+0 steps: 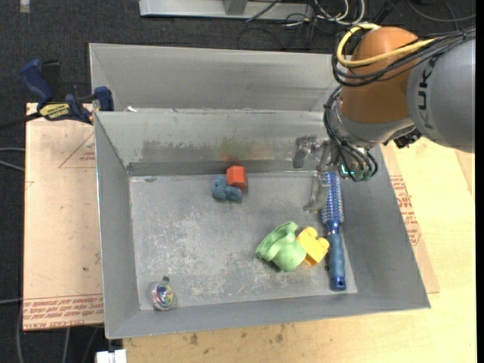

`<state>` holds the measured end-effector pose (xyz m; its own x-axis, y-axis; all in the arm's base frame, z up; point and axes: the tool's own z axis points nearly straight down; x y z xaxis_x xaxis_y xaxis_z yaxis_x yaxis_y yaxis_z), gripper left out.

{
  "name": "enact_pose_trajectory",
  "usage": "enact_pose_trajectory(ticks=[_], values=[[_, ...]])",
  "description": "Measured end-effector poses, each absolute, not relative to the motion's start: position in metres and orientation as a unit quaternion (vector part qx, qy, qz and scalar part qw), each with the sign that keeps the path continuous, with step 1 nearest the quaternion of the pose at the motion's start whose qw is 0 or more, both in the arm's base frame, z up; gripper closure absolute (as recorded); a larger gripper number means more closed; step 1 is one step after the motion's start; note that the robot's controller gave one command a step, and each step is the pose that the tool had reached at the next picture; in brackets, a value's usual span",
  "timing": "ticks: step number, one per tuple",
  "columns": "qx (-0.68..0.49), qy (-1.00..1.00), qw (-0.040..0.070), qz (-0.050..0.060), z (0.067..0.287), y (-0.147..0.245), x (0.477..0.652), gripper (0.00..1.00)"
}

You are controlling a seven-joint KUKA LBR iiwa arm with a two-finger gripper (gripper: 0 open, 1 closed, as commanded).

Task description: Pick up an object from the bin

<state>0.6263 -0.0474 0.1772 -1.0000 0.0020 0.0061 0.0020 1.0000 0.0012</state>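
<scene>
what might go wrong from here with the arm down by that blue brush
1. The gripper is at the bristle end of the long blue brush; taken there, it may tip or slip out.
2. The yellow toy and green toy lie right beside the handle; a lift may drag them.
3. The bin's right wall is close, so the arm might scrape it.

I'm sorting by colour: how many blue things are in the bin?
2. A long blue brush lies at the right, by the yellow toy; a small blue lump sits near the back wall against an orange block. The arm may hide others.
</scene>
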Motion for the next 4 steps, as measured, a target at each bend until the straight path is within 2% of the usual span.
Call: enact_pose_trajectory(ticks=[1, 2, 3, 4], values=[[0.270, -0.963, 0.002, -0.002, 0.068, -0.022, 0.556, 0.00], [0.289, -0.957, 0.000, -0.001, 0.102, 0.009, 0.532, 0.00], [0.332, -0.943, -0.002, 0.000, 0.102, -0.016, 0.543, 0.00], [0.329, -0.944, 0.000, -0.001, 0.068, -0.012, 0.542, 0.00]])
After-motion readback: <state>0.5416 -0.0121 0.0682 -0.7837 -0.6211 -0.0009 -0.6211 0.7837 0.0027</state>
